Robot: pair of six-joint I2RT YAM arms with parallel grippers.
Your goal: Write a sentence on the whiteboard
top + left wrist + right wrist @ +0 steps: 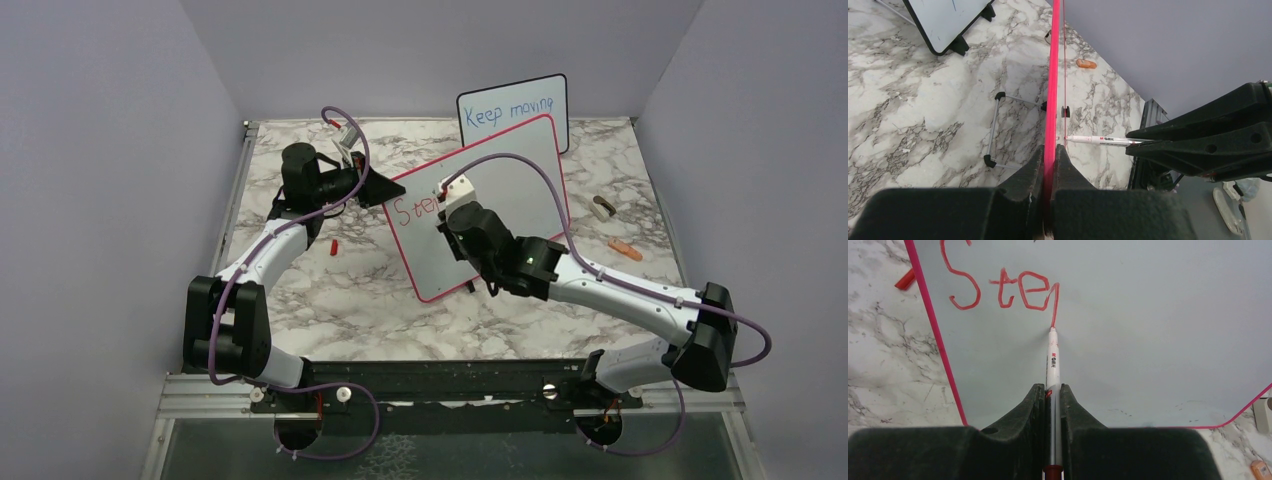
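Right gripper (1051,388) pinches the marker (1053,352) mid-"p" in the sentence (1003,290), left gripper (1050,152) clamping the whiteboard (1148,340) frame; next, that letter probably needs its bowl closed.

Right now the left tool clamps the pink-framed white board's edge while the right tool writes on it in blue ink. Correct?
No, the ink is red, not blue: the right wrist view shows the white-barrelled marker in the right tool, its tip at a stroke of the red letters on the pink-framed white board. The left tool does clamp its edge.
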